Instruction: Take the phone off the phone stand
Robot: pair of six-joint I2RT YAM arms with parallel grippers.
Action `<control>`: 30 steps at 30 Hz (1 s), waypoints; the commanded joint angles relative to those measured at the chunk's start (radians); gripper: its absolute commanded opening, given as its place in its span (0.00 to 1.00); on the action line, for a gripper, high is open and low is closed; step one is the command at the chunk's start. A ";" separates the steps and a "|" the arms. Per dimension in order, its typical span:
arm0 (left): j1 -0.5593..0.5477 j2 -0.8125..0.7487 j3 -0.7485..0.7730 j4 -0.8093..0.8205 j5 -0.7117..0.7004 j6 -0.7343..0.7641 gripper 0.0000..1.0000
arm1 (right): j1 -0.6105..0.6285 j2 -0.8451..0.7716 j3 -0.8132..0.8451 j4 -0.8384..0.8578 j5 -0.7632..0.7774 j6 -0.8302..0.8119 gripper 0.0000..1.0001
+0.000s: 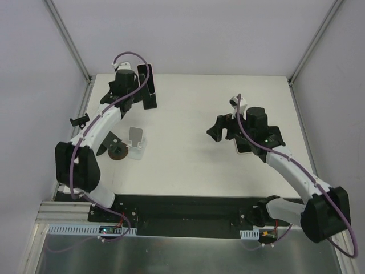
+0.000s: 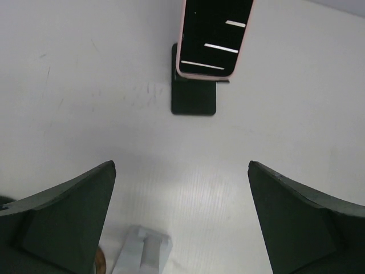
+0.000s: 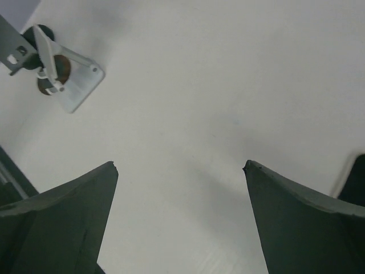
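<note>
We find the pink-edged phone (image 2: 212, 37) propped on the black phone stand (image 2: 194, 98) at the top centre of the left wrist view, well ahead of our left gripper (image 2: 181, 171), whose jaws are spread wide and hold nothing. Our right gripper (image 3: 180, 166) gapes empty too. If we pinch off-centre, the phone may twist loose, and a slanted pull could tip the stand or drag it along.

left arm (image 1: 100, 123) outstretched, fingers (image 2: 63, 222) spread | right arm (image 1: 288, 165) bent, fingers (image 3: 57, 222) spread
</note>
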 commanded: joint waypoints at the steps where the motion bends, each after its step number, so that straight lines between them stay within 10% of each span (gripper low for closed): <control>1: 0.033 0.206 0.212 0.103 -0.019 0.029 0.99 | -0.003 -0.189 -0.096 -0.159 0.343 -0.075 0.96; 12: 0.040 0.589 0.591 0.177 -0.024 0.097 0.99 | -0.003 -0.565 -0.304 -0.174 0.531 -0.064 0.96; 30: 0.020 0.756 0.632 0.237 -0.105 0.137 0.99 | -0.014 -0.486 -0.250 -0.268 0.528 -0.090 0.96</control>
